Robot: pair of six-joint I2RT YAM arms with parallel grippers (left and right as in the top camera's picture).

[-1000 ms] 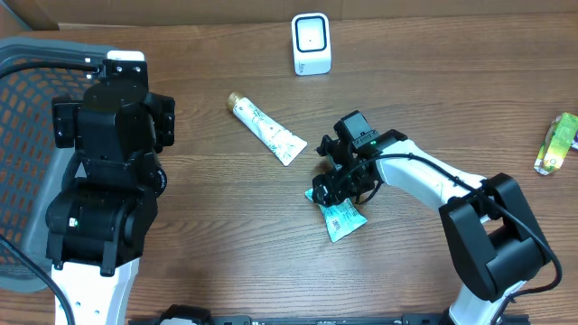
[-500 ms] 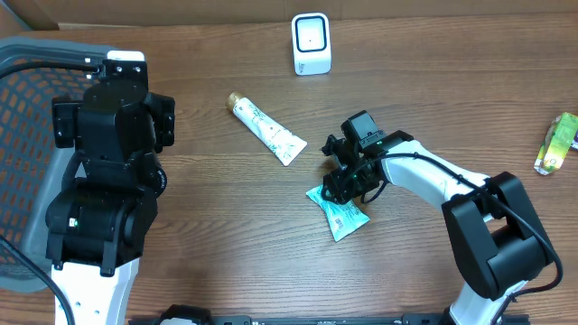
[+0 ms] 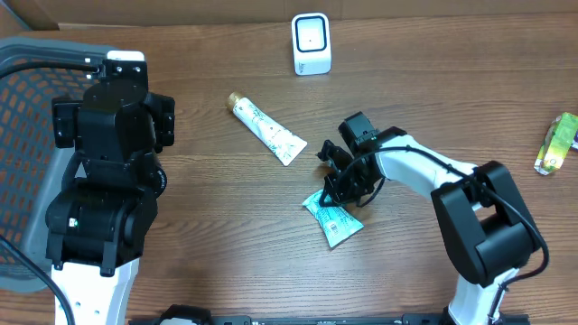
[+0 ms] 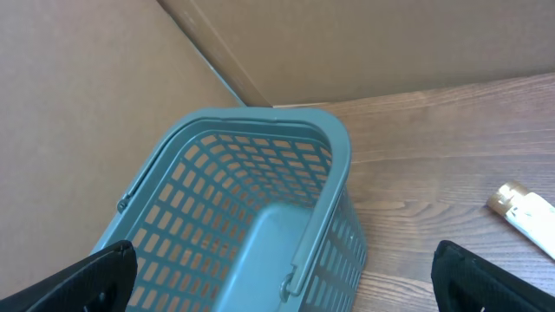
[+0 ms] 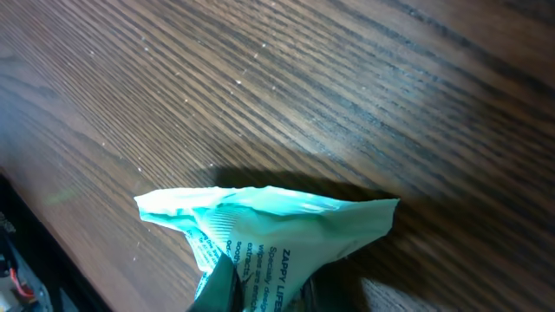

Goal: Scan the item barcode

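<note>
Now we pinch the packet (image 3: 332, 219) at frame centre with our right claw (image 3: 341, 191) closed (left claw (image 4: 286, 279) gapes wide).

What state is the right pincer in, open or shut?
Shut on the teal packet: the right wrist view shows its film pinched up into a ridge, and overhead the right pincer sits on its upper end.

Mock shop checkout on a test rig: plastic shopping basket (image 4: 342, 165), white scanner unit (image 3: 312, 42), retail goods (tube (image 3: 266, 129), teal packet (image 3: 332, 217), green pouch (image 3: 557, 143)) on wood-grain desk (image 3: 226, 235), cardboard panels (image 4: 364, 43) as walls.
</note>
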